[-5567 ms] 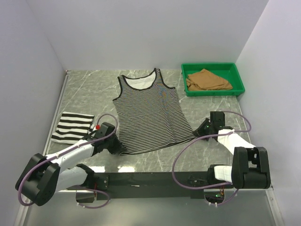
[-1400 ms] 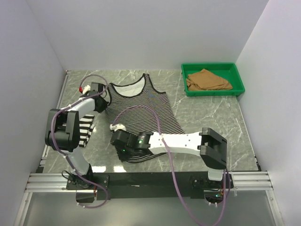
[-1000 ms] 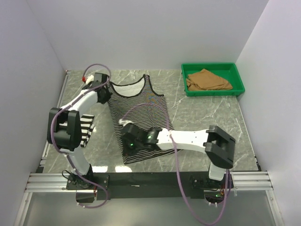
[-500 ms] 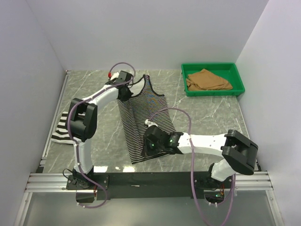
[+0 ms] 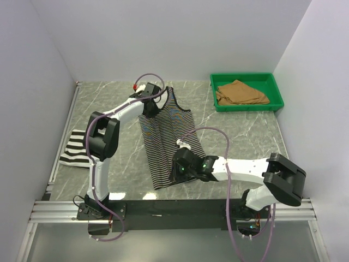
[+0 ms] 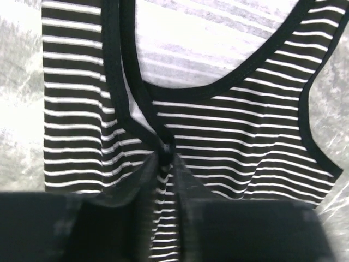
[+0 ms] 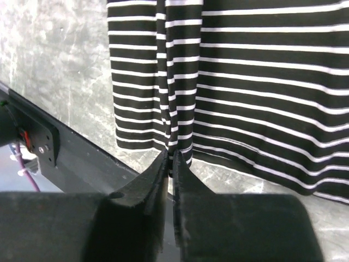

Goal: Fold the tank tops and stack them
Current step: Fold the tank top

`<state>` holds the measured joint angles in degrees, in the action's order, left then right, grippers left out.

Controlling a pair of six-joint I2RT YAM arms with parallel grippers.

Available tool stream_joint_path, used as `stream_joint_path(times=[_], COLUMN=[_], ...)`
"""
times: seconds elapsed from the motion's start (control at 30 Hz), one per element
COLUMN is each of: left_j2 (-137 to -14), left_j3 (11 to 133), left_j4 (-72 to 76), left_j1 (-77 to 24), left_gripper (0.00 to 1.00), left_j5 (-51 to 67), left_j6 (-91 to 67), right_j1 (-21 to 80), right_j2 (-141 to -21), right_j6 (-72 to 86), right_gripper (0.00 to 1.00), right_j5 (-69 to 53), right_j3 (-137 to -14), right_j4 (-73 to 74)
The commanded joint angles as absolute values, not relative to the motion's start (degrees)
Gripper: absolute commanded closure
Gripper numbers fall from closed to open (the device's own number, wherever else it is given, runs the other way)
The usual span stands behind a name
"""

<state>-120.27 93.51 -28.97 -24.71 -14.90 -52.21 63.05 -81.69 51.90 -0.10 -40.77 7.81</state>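
The thin-striped tank top [image 5: 166, 136] lies on the marble table as a narrow strip, folded lengthwise and slanting from the back towards the front. My left gripper [image 5: 151, 106] is at its shoulder end, jaws close together with the bunched black-edged strap [image 6: 163, 146] between the tips. My right gripper [image 5: 177, 170] is at the hem, jaws nearly together on a raised fold of the striped cloth [image 7: 169, 143]. The wide-striped tank top [image 5: 76, 147] lies folded at the left edge. The tan-brown tank top [image 5: 240, 91] sits in the tray.
A green plastic tray [image 5: 248, 76] stands at the back right corner. White walls close in the table on three sides. The black base rail [image 5: 174, 208] runs along the near edge, just below the hem in the right wrist view.
Both grippers have swung right with the top's left side, folding it over into a narrow strip. The left jaws have eased slightly apart.
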Motion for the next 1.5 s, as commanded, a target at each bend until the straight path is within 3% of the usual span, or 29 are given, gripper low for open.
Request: stream_joint_path(times=[0.0,0.03,0.1,0.17,0.27,0.3,0.6,0.83,1.03,1.17,1.3,1.33,1.4,1.47], left_j2=[-119.19,-118.74,-116.99,-115.58,-112.77,-111.72,-119.07,-123.84,-125.94,-129.54,-132.01,-131.75,-130.09,-128.42], left_j3=[95.19,94.4,93.61,92.03,90.36,89.92,90.78,92.37,94.83,101.84,110.54,111.26,112.93,113.99], left_j4=[-25.59,-25.14,-23.83,-23.03,-22.59,-22.67,-21.1,-21.71,-23.46,-26.25,-28.65,-28.48,-27.08,-26.46], left_j1=[-24.43,-24.35,-24.08,-23.65,-22.68,-21.89,-16.27,-14.15,-10.9,-8.27,-6.33,-6.07,-5.37,-5.1], left_gripper=[0.74,0.64,0.56,0.46,0.43,0.44,0.83,0.9,0.88,0.82,0.65,0.55,0.45,0.39], left_j5=[-14.77,-14.59,-13.98,-13.54,-13.88,-14.23,-7.22,-6.24,-7.3,-2.73,-0.44,1.13,3.42,5.44], left_j6=[-50.81,-50.63,-50.36,-50.36,-50.89,-51.41,-53.09,-51.86,-50.02,-43.79,-39.38,-38.85,-37.44,-36.83], right_j1=[62.75,62.75,62.67,62.75,63.28,64.24,66.71,68.9,73.65,73.74,73.13,72.52,71.72,70.06], right_j2=[-78.67,-77.53,-76.03,-73.57,-71.02,-70.93,-88.58,-101.93,-109.84,-115.21,-119.26,-119.27,-118.39,-114.63], right_j6=[53.26,53.26,53.44,53.61,52.74,52.04,43.43,40.52,39.38,38.33,35.69,34.9,34.72,34.63], right_gripper=[0.76,0.71,0.59,0.57,0.57,0.57,0.66,0.69,0.7,0.7,0.7,0.69,0.65,0.62], right_j5=[2.98,4.12,8.23,10.97,16.6,17.39,16.35,17.14,12.07,5.21,2.29,1.68,0.18,0.09], right_j3=[-39.99,-40.16,-41.12,-41.74,-43.59,-44.38,-56.06,-61.87,-70.74,-78.03,-87.95,-88.94,-89.3,-87.55], right_j4=[9.75,10.54,14.4,18.52,22.74,23.2,19.87,18.81,18.2,15.13,14.68,13.37,11.7,9.16])
